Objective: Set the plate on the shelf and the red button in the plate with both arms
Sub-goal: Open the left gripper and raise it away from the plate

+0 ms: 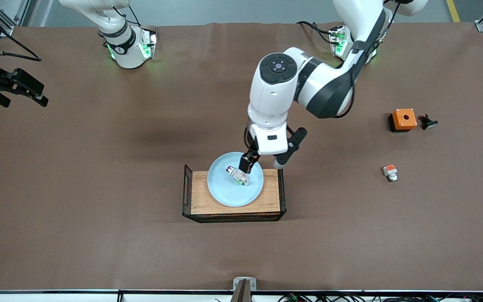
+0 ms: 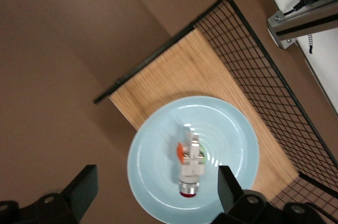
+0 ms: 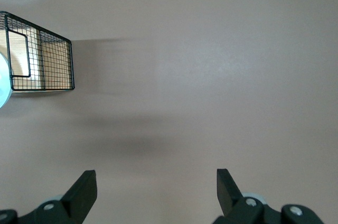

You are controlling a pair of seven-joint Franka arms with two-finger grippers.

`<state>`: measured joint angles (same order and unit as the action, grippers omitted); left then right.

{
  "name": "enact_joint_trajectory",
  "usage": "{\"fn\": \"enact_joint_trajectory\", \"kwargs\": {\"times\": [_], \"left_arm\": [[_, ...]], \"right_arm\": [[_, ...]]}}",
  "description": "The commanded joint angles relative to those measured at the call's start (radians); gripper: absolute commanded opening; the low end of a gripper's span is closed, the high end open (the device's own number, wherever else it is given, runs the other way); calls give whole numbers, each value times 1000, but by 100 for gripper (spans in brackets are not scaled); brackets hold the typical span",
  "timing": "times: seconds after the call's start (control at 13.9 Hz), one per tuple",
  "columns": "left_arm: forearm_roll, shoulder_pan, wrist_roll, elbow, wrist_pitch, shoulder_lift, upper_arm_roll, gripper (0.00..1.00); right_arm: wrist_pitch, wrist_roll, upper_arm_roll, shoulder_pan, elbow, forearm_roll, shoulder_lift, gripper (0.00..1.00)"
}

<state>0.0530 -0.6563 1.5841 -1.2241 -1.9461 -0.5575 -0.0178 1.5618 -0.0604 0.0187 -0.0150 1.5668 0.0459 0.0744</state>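
Plate and button both appear to be where the task wants them: the round, shallow, pale blue plate lies on the wooden tray with black wire-mesh walls, and the small white-grey switch piece with a dark red end and a green spot, the red button, lies on its side on the plate, near the middle.

The left pincer hangs high above the plate with its fingers spread wide and nothing between them; in the left wrist view the button lies between the two dark fingertips, apart from both. The right pincer is also spread open and empty, waiting over the bare brown desk toward the right arm's end, well away from the tray.

The risk I see is in the retreat. Both left fingertips are well above the button, so only a dip back down could brush it and roll or knock it toward the rim, or off the plate. The plate overhangs the tray's open edge farther from the camera, so a downward nudge on that rim might tip or slide it. The mesh wall below the outer finger could catch it on a low swing. A straight upward lift seems safest.
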Motion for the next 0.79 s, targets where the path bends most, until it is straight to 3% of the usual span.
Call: {"fn": "enact_joint_trajectory", "kwargs": {"times": [0.0, 0.14, 0.72], "left_arm": [[-45, 88, -186, -17, 160, 73, -1, 100], [-48, 154, -322, -17, 257, 120, -1, 100], [-79, 377, -844, -18, 446, 243, 1, 100]], "right_arm": [[-9, 8, 4, 6, -1, -12, 11, 100], [-9, 8, 4, 6, -1, -12, 11, 100], [-9, 10, 4, 6, 1, -12, 11, 100]]}}
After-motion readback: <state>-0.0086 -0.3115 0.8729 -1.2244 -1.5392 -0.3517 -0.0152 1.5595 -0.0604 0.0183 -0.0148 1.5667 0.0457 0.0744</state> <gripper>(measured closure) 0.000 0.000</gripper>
